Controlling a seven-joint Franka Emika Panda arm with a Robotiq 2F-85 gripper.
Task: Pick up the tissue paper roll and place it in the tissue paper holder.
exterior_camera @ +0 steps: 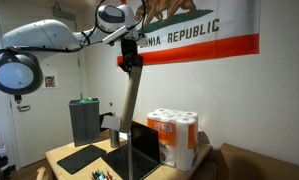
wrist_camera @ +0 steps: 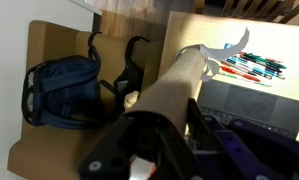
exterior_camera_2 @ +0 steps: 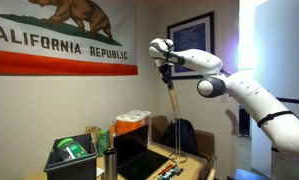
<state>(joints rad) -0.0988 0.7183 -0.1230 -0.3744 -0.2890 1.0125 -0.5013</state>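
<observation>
The tissue paper roll (exterior_camera: 128, 115) is a very long, slim, tan tube. It hangs nearly upright from my gripper (exterior_camera: 128, 58), which is shut on its top end, high above the table. In an exterior view the roll (exterior_camera_2: 173, 115) shows as a thin stick below the gripper (exterior_camera_2: 167, 68), its bottom end well above the table. In the wrist view the tube (wrist_camera: 174, 85) runs away from the jaws (wrist_camera: 154, 125) toward the table below. I can make out the tissue paper holder as a thin metal rod below the roll.
A plastic-wrapped pack of white rolls (exterior_camera: 175, 138) stands on the table by the roll. A black laptop (exterior_camera: 129, 155), a black mat (exterior_camera: 82, 158) and pens (wrist_camera: 251, 65) lie on the table. A dark bin (exterior_camera: 84, 118) stands behind. A blue backpack (wrist_camera: 61, 92) lies on the brown chair by the table.
</observation>
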